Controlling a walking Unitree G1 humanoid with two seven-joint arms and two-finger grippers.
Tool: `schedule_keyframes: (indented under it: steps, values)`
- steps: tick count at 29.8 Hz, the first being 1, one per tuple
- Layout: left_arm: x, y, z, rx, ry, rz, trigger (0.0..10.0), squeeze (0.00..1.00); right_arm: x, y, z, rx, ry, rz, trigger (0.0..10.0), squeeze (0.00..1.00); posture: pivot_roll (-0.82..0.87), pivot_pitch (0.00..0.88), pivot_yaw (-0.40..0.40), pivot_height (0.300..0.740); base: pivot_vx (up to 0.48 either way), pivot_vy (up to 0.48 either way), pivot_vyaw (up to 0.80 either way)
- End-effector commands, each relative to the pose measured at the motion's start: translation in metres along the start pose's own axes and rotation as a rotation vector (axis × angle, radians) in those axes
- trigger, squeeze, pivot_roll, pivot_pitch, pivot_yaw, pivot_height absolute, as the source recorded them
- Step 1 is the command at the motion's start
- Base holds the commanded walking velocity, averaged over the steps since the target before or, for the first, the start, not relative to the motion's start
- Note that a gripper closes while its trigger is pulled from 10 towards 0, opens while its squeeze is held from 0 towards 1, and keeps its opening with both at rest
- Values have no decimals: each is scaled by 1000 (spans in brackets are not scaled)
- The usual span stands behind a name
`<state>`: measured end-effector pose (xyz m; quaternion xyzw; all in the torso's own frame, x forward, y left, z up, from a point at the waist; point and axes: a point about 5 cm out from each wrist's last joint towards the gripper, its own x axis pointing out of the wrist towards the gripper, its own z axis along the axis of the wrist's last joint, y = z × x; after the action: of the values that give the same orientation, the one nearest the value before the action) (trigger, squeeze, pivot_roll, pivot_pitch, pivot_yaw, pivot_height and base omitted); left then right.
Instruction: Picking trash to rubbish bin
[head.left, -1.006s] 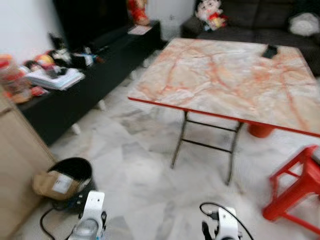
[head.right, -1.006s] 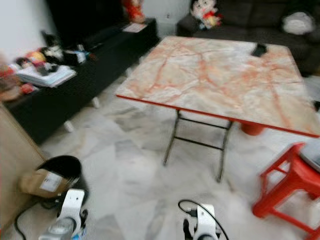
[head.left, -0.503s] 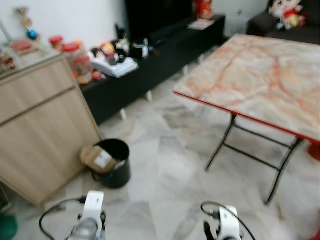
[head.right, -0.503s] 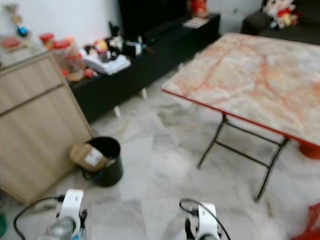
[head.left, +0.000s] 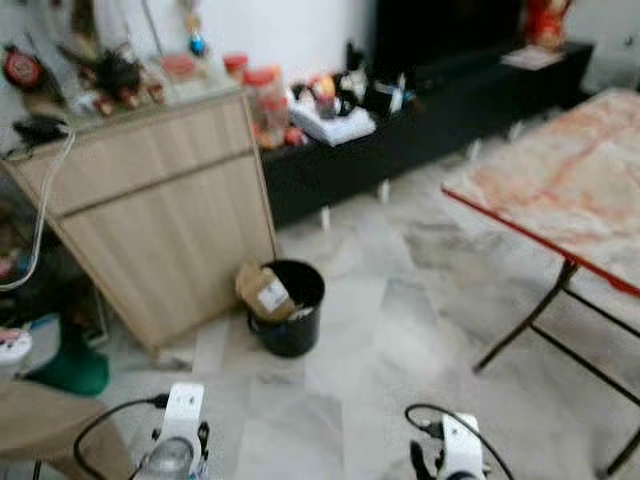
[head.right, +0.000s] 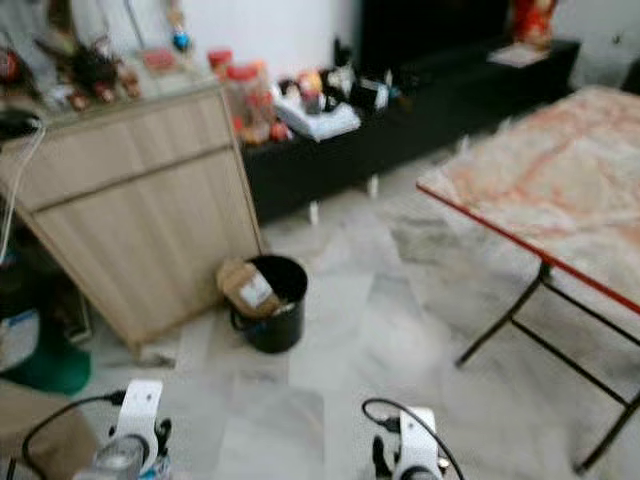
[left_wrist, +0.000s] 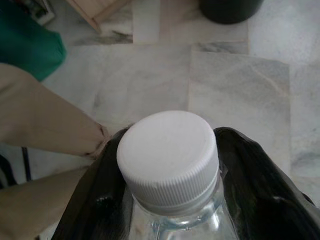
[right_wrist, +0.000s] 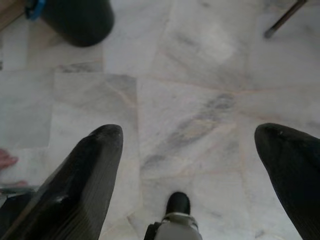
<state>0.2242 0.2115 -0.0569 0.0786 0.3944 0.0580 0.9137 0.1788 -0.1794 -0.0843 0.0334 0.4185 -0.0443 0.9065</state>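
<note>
A black round rubbish bin (head.left: 291, 308) stands on the marble floor beside a wooden cabinet, with a brown cardboard box (head.left: 263, 292) leaning over its rim. My left gripper (left_wrist: 170, 200) is shut on a clear plastic bottle with a white cap (left_wrist: 168, 156); the bottle's top (head.left: 168, 458) shows at the lower left of the eye views. My right gripper (right_wrist: 192, 160) is open over bare floor, its wrist (head.left: 452, 458) at the lower middle. The bin lies ahead and between the two arms, a stretch of floor away.
A light wooden cabinet (head.left: 165, 210) stands left of the bin. A long black low unit (head.left: 430, 120) with clutter runs along the back. A marble-top folding table with red edge (head.left: 560, 200) is on the right. A green object (head.left: 70, 365) and a tan surface (head.left: 45, 420) sit at left.
The camera has swung left: the table slid to the right edge, the cabinet came into full view, and the bin moved toward the middle. The left gripper still holds the bottle.
</note>
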Motion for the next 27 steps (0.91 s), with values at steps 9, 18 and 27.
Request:
schedule_keyframes:
  steps: [9, 18, 27]
  values:
    - [1, 4, 3, -11, -12, 27, 10000, 0, 1, 6, 2, 9, -18, 25, 10000, 0, -53, 0, 30, 740, 265, 0, 412]
    - [0, 6, 1, -13, -8, 36, 10000, 0, 1, 8, 3, 8, -13, 32, 10000, 0, -49, 2, 28, 740, 323, 0, 137]
    - [0, 7, 2, -18, -9, 45, 10000, 0, 1, 6, 4, 0, -22, 22, 10000, 0, -51, 0, 27, 740, 324, 0, 478]
